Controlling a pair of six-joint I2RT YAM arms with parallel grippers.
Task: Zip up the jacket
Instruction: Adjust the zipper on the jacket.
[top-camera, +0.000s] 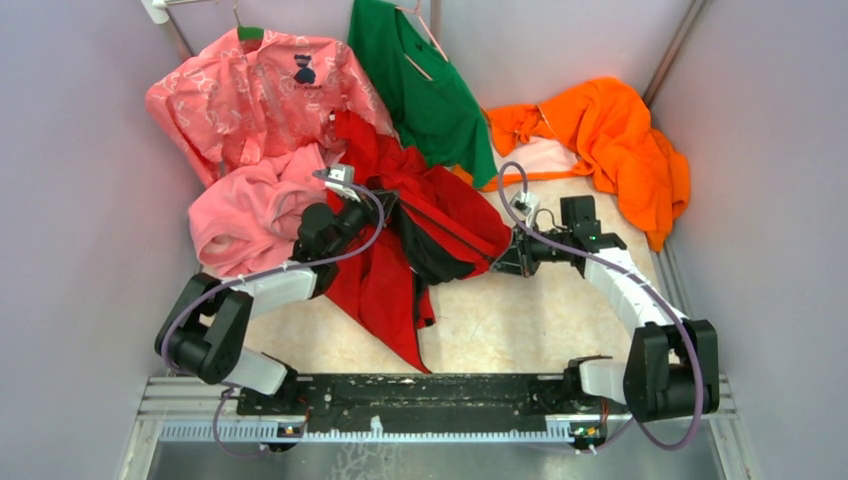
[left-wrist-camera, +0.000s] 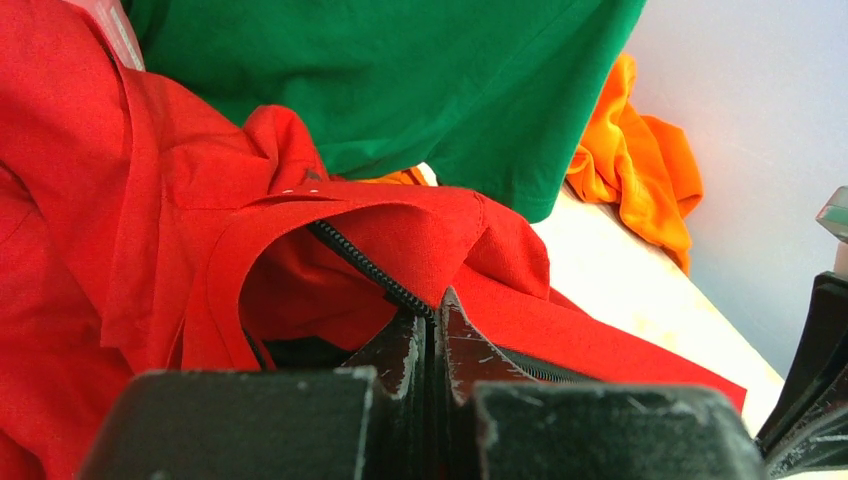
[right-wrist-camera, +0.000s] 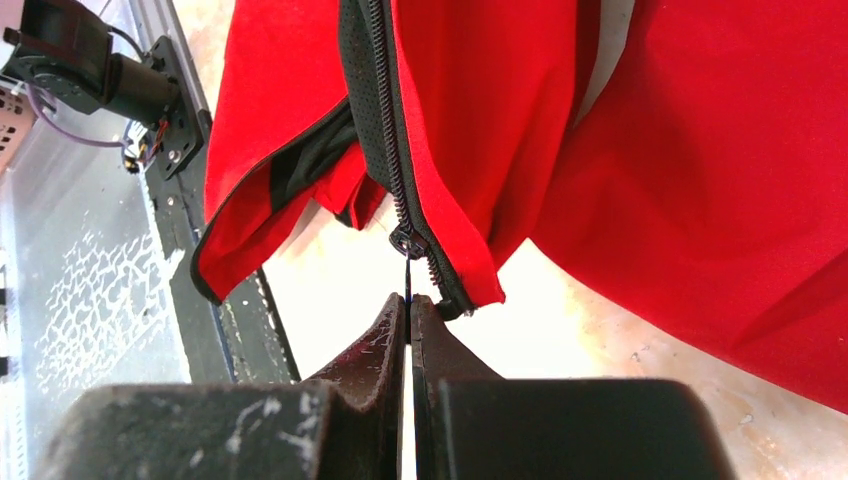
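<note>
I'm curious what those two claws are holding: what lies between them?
The red jacket: its dark zipper edge runs from the left gripper to the right gripper, clearest in the top view.

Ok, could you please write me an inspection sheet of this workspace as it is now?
Surface: beige table, partly covered by clothes.
Job's things: jacket crumpled, front open; slider close to the hem.
Clutter: pink shirt, pink fleece, green shirt and orange garment, all at the far side.
Grippers: left gripper shut on the jacket's zip edge; right gripper shut on the slider's pull.
Cables: purple cables loop along both arms; no snag seen.
Surroundings: grey walls on three sides.
</note>
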